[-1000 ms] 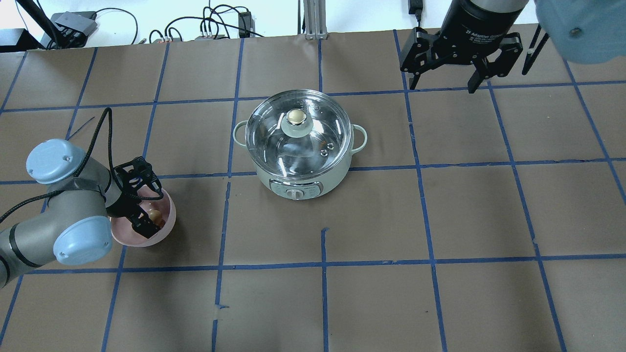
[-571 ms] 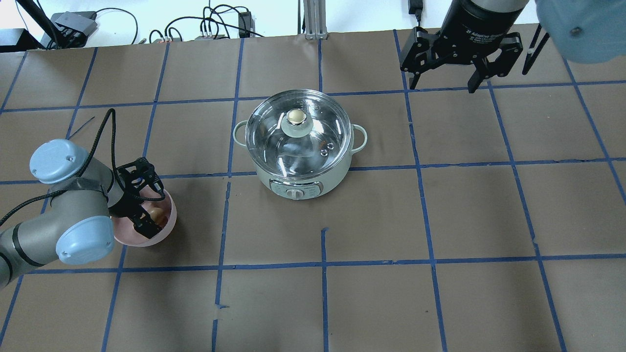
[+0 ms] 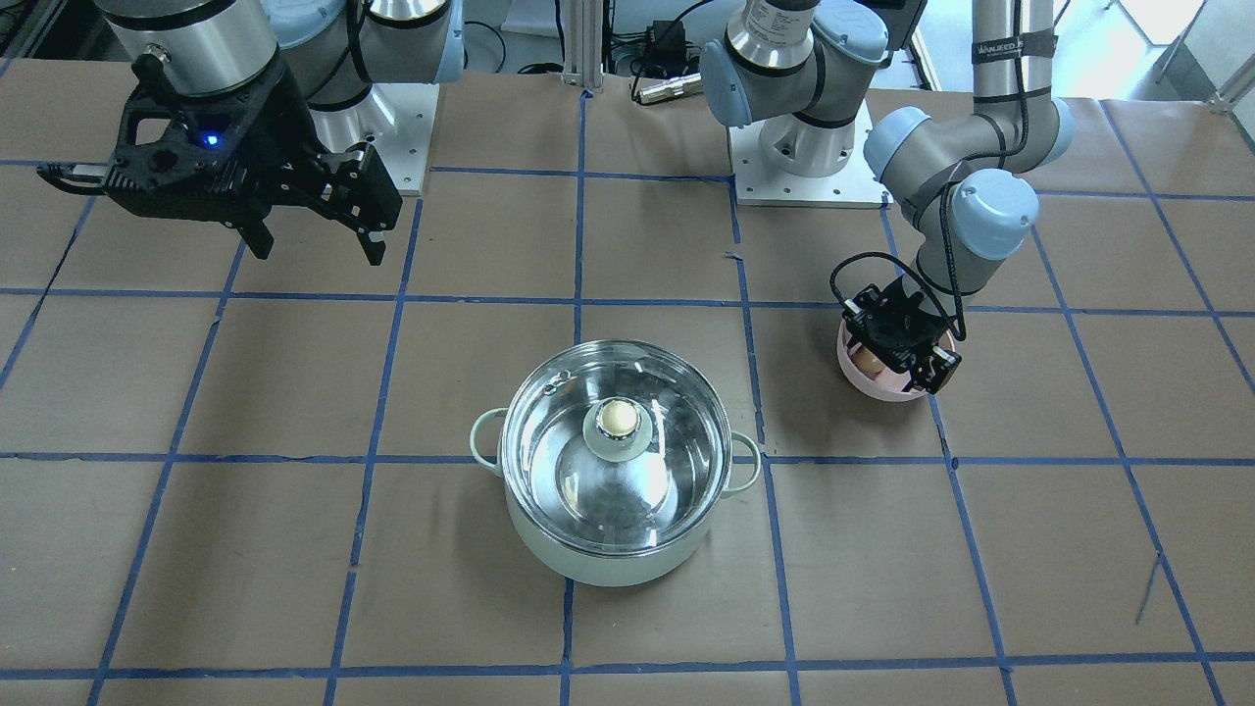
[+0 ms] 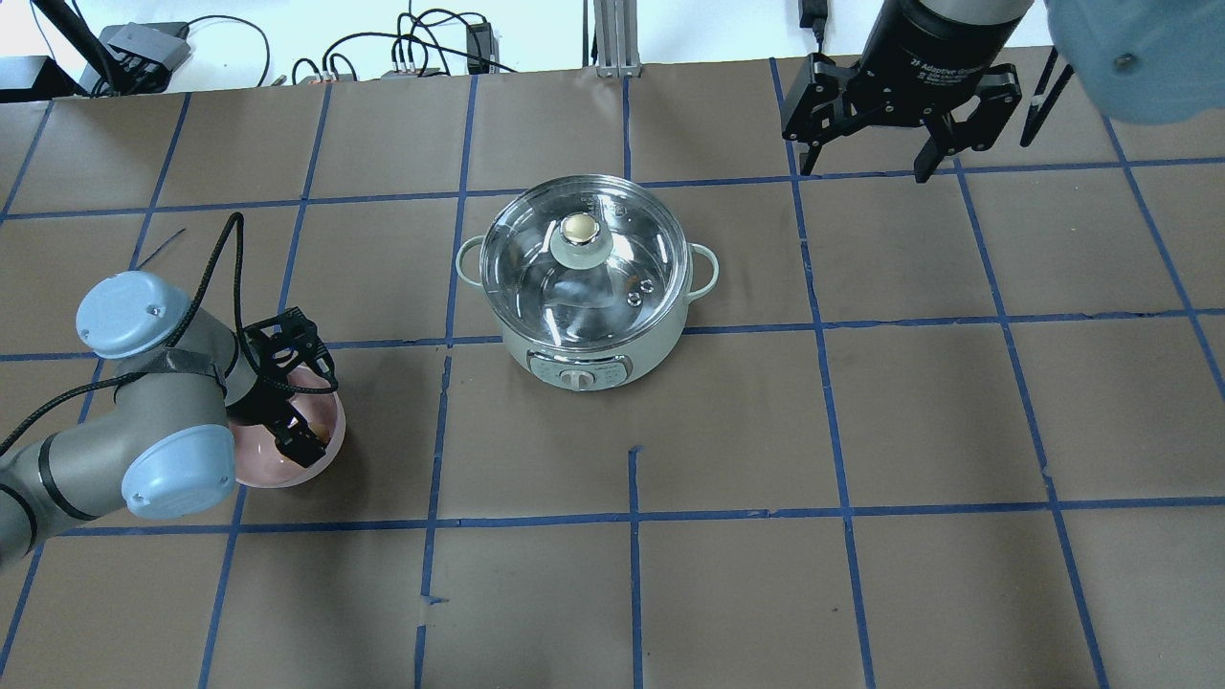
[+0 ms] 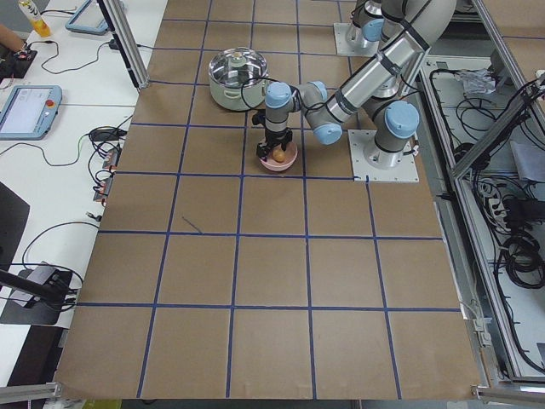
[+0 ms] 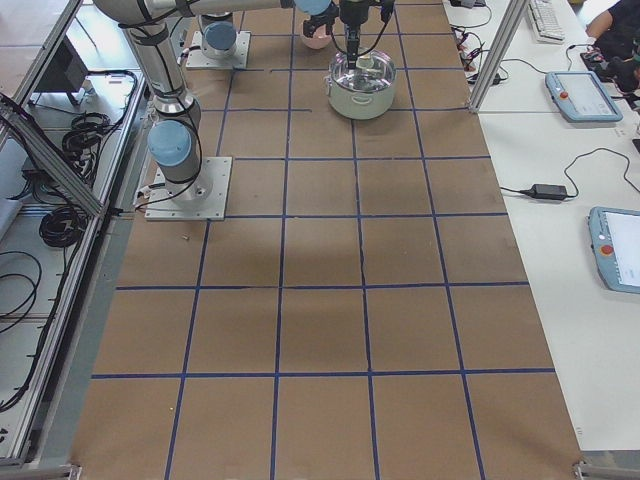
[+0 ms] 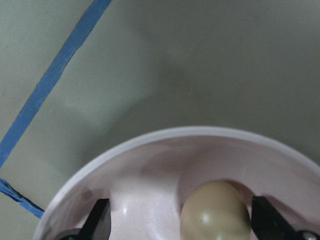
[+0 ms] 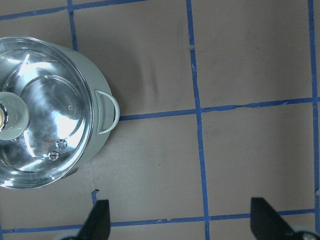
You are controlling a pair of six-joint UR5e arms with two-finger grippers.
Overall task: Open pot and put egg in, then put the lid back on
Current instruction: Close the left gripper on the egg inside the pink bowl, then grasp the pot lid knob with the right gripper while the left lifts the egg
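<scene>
The mint-green pot [image 4: 584,359] stands mid-table with the glass lid [image 4: 627,263] on it, also in the front view [image 3: 608,564]. The brown egg [image 7: 215,212] lies in a pink bowl [image 4: 258,469] at the table's left. My left gripper [image 4: 304,429] is open and reaches down into the bowl, a finger on each side of the egg without gripping it. My right gripper [image 4: 864,172] is open and empty, high above the table's far right, away from the pot; its wrist view shows the pot's handle [image 8: 107,112] and the lid [image 8: 45,115].
The table is brown paper with a blue tape grid [image 4: 632,517]. Cables and boxes [image 4: 412,53] lie beyond the far edge. The arm bases [image 3: 804,157] are bolted at the robot's side.
My left arm has shifted a little to the right and the gripper has stayed at the same height in the bowl around the egg. The right arm, pot and lid have not moved.
</scene>
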